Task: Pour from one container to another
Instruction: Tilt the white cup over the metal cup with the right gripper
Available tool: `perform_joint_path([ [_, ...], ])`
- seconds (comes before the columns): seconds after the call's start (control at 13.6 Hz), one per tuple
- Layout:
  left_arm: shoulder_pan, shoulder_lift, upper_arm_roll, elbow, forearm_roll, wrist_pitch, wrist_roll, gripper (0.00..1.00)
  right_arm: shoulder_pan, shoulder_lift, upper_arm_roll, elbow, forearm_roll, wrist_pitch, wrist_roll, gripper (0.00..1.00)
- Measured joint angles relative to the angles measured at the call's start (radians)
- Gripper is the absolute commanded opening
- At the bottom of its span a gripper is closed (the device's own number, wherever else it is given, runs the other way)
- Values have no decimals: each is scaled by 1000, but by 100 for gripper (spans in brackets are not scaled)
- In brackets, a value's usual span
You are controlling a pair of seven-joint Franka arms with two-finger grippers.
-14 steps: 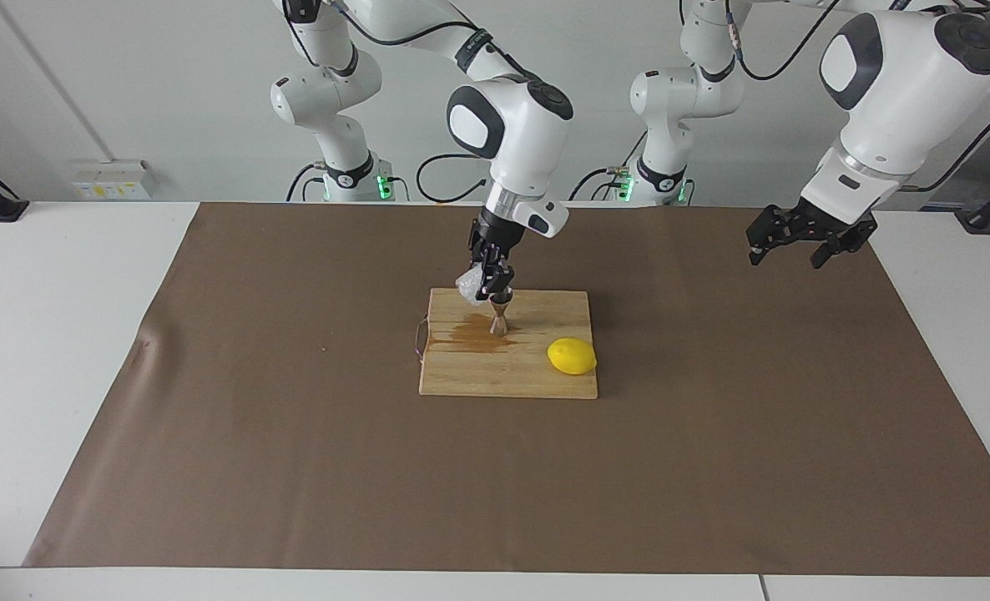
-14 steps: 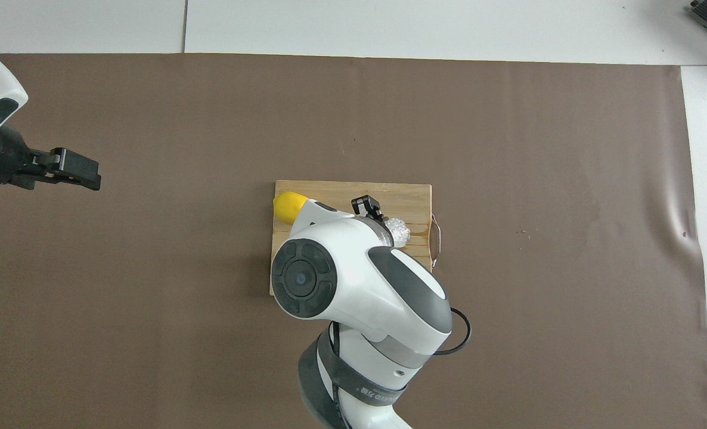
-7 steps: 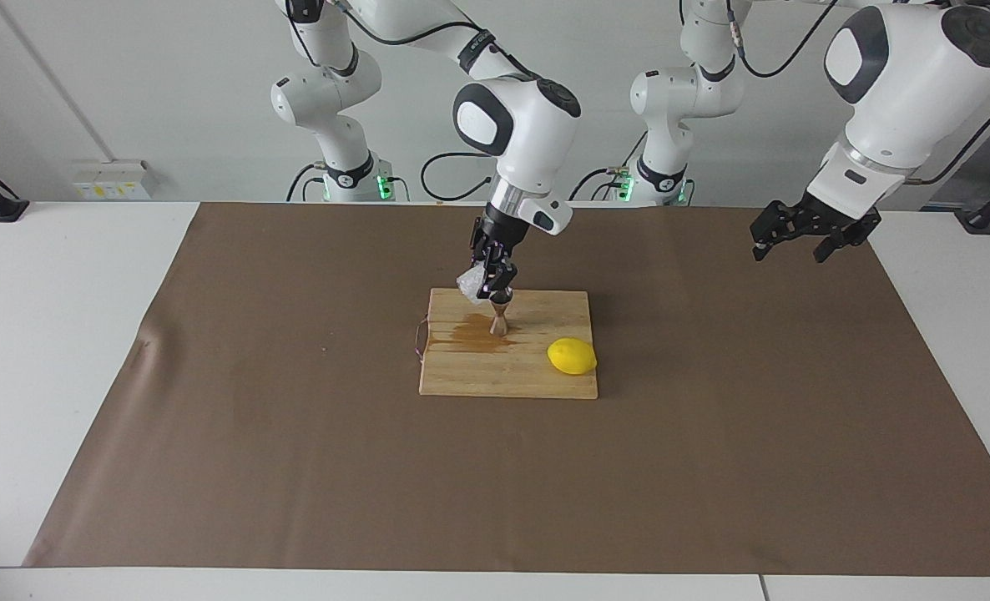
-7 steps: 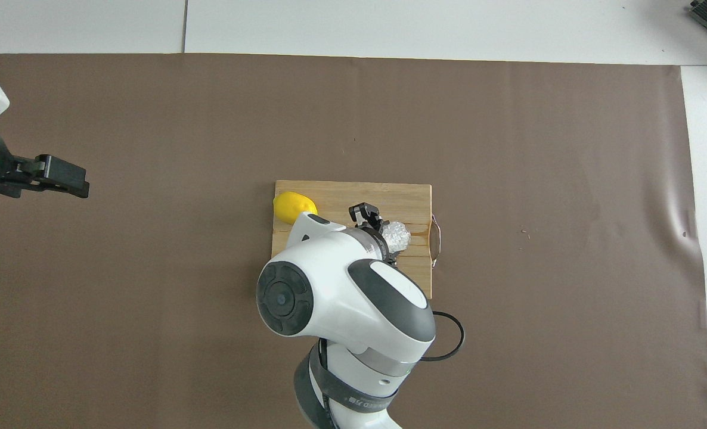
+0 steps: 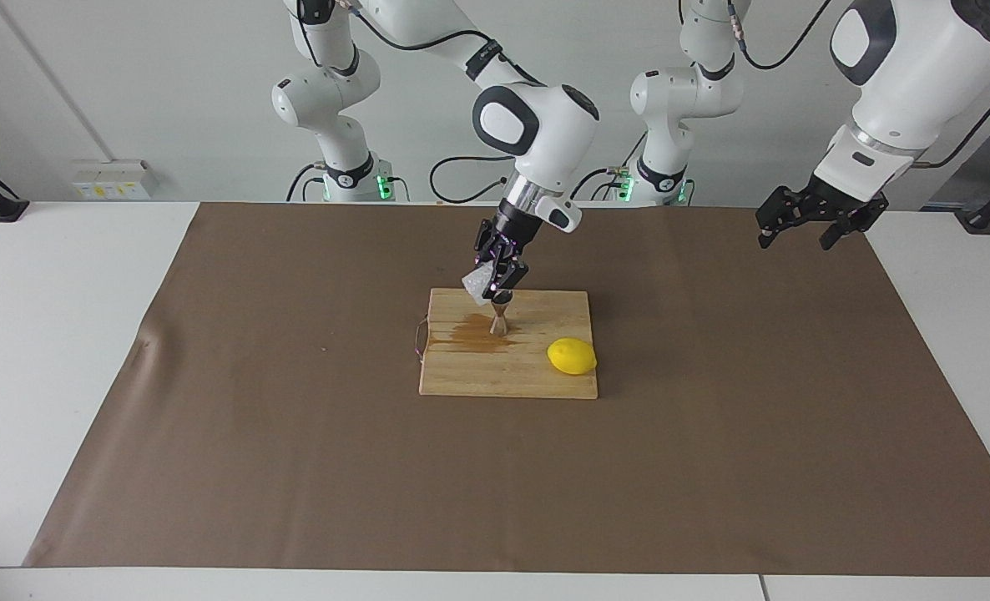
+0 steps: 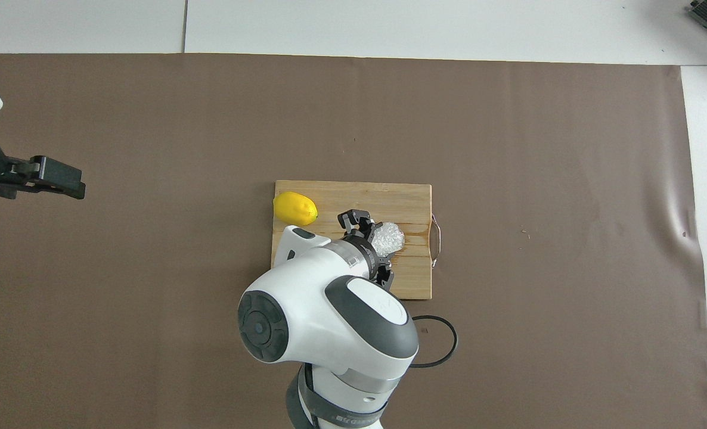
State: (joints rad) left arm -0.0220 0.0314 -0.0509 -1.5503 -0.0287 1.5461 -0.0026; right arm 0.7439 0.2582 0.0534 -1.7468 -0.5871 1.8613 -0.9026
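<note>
My right gripper (image 5: 495, 286) is shut on the whitish textured glass cup (image 5: 476, 284) and holds it tilted just above the small steel jigger (image 5: 499, 320). The jigger stands upright on the wooden cutting board (image 5: 545, 382), beside a brown wet stain (image 5: 464, 335). In the overhead view the cup (image 6: 388, 239) shows beside the right gripper (image 6: 370, 231) over the board (image 6: 413, 196); the jigger is hidden there under the hand. My left gripper (image 5: 810, 227) is open and empty, raised over the brown mat at the left arm's end, and also shows in the overhead view (image 6: 52, 177).
A yellow lemon (image 5: 572, 356) lies on the board's corner toward the left arm's end, farther from the robots than the jigger; it also shows in the overhead view (image 6: 294, 208). The board has a wire handle (image 6: 436, 240). A brown mat (image 5: 295, 467) covers the table.
The right arm's wrist has swung back toward the robots while the cup stays tilted over the jigger. The left gripper has risen a little and drifted toward its end of the table.
</note>
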Motion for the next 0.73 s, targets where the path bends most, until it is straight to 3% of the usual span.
perform_joint_path([
  [0.73,3,0,4,0,0,1,0,100,1,0,0,-19,-82,0,4,0],
])
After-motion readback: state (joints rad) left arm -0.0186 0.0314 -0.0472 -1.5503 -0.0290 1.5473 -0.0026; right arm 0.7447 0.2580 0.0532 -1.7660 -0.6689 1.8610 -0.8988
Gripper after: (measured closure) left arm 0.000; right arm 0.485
